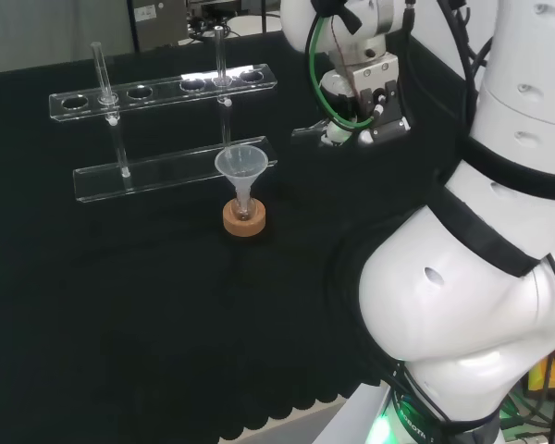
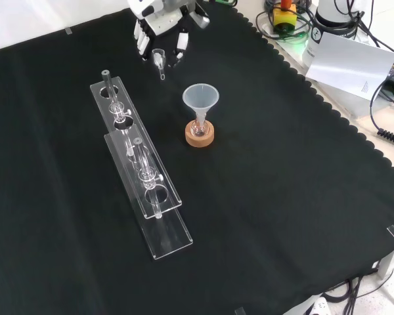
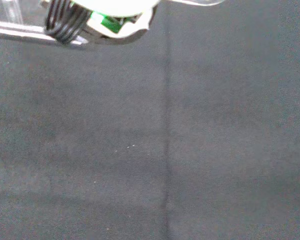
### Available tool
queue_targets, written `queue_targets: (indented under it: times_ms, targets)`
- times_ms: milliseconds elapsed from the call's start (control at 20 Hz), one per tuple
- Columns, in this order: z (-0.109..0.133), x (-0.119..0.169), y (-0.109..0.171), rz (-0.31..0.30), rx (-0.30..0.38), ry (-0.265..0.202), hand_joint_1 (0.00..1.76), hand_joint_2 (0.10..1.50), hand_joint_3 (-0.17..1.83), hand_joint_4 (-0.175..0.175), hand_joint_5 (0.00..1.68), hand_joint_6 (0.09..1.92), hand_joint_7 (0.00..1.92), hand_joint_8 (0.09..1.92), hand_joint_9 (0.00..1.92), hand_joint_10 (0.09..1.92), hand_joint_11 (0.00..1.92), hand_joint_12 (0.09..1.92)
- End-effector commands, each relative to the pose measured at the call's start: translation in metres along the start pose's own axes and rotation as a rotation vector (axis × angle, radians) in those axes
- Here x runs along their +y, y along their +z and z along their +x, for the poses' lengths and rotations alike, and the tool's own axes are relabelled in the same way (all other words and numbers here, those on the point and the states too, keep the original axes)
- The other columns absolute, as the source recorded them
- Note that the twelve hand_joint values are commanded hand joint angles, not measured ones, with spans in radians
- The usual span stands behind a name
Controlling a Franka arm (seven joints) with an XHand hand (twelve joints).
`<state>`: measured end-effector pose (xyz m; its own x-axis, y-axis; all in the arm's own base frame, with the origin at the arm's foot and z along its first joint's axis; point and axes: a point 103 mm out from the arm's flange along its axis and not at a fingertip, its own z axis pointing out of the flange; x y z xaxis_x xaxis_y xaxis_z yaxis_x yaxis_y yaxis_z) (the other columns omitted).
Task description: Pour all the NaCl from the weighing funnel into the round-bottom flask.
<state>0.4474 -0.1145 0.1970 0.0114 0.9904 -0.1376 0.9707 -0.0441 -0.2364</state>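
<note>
Front view: hand [image 2: 159, 29], partly cropped, fingers [image 2: 143, 42] curled around clear weighing funnel [image 2: 159, 62].

This was a lab: a bench [image 2: 282, 197] under black cloth carried a clear tube rack [image 2: 141, 167] with glass tubes, a funnel [image 2: 200, 98] in a small flask on a cork ring [image 2: 200, 136], with cables [image 2: 387, 125] beside it.

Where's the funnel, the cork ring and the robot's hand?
Funnel [image 2: 200, 97], front view, in the small flask.
Cork ring [image 2: 200, 136], front view, flat on the cloth.
Hand [image 2: 159, 25], front view, above the cloth.
</note>
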Motion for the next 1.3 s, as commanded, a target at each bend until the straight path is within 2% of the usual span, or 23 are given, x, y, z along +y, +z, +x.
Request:
queue_targets:
  times_ms: [50, 500, 800, 1300]
  targets:
    - [-0.009, -0.046, -0.024, 0.012, -0.031, 0.045, 1.12, 0.73, 0.68, 0.041, 1.1, 0.97, 0.89, 0.76, 1.1, 0.42, 0.92, 0.97]
    - [0.011, -0.069, -0.062, 0.003, -0.066, 0.028, 1.11, 0.72, 0.68, 0.046, 1.11, 0.97, 0.89, 0.76, 1.1, 0.41, 0.92, 0.97]
    - [0.029, -0.078, -0.081, 0.026, -0.09, -0.014, 1.11, 0.72, 0.68, 0.049, 1.11, 0.97, 0.9, 0.76, 1.1, 0.41, 0.92, 0.98]
    - [0.066, -0.082, -0.088, 0.062, -0.154, -0.055, 1.11, 0.72, 0.68, 0.055, 1.11, 0.97, 0.9, 0.75, 1.1, 0.41, 0.91, 0.98]
